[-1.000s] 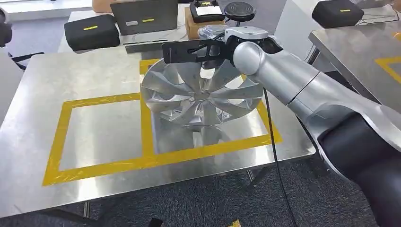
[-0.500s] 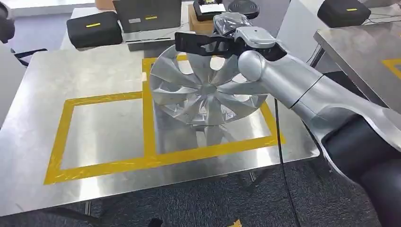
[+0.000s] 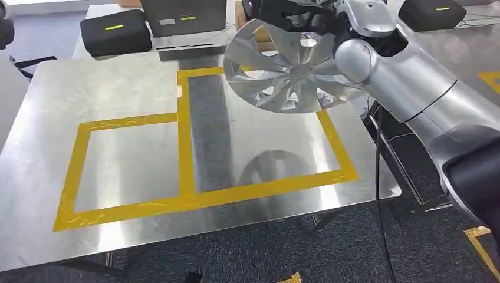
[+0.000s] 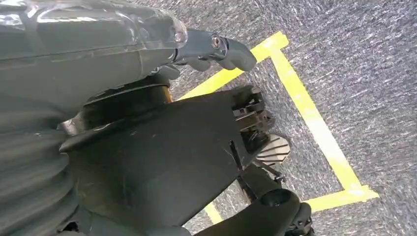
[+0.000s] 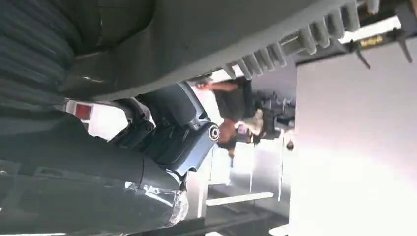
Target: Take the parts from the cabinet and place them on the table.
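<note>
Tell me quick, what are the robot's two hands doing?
Right hand: holding the silver wheel cover by its rim, above the table.
Left hand: hanging over the floor; cannot tell.

Wheel cover (image 3: 289, 73): silver, metallic-looking, glossy spokes catching highlights. Table (image 3: 130, 159): brushed metal sheet, semi-gloss, faintly mirroring the wheel cover; marked with yellow tape (image 3: 186, 147), matt, slightly wrinkled at the edges. Right arm (image 3: 407, 76): smooth silver shell, satin sheen, with black matt sections. Right hand (image 3: 295, 12): dark matt plastic-looking fingers; ribbed grey cover (image 5: 295, 44). Left hand (image 4: 216, 49): grey, smooth, dull finish. Floor (image 4: 354, 64): grey carpet, coarse flecked weave. Black cases (image 3: 115, 32): matt, soft-looking fabric.
</note>
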Robot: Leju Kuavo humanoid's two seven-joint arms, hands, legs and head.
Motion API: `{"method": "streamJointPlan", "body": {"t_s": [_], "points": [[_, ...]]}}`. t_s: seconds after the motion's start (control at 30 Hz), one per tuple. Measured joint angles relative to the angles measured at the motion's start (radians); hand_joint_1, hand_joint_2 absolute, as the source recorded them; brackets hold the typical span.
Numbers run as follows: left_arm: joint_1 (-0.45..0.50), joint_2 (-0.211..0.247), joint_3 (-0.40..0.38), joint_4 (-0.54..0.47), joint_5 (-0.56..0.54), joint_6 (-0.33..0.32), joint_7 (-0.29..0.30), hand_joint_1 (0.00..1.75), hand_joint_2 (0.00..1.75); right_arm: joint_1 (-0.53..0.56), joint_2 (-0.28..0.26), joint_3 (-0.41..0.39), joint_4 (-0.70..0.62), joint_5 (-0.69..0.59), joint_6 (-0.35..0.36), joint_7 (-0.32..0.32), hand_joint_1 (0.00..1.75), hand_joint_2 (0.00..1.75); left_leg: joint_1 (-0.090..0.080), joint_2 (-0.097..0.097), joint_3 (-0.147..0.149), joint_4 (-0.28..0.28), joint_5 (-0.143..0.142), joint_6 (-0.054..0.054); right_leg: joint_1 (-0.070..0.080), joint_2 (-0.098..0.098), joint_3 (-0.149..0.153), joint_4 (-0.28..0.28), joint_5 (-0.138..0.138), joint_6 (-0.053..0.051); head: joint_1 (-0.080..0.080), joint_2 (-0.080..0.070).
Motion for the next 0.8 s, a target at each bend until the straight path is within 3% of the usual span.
{"method": "streamJointPlan", "body": {"t_s": [0.37,0.8], "points": [[0.0,-0.001,0.0,0.0,0.0,0.002,0.0,0.0,1.75,0.001,-0.029,-0.034,-0.071,0.014,0.0,-0.009,1.75,1.75,0.0,0.003,-0.002,0.0,0.0,0.0,0.0,0.001,-0.003,0.0,0.0,0.0,0.0,0.0],[0.0,-0.001,0.0,0.0,0.009,0.011,-0.006,0.0,1.75,-0.02,-0.035,-0.04,-0.121,0.016,0.079,-0.078,1.75,1.75,0.0,0.006,-0.003,0.0,0.0,0.0,0.0,0.003,-0.004,0.0,0.0,0.0,0.0,0.0]]}}
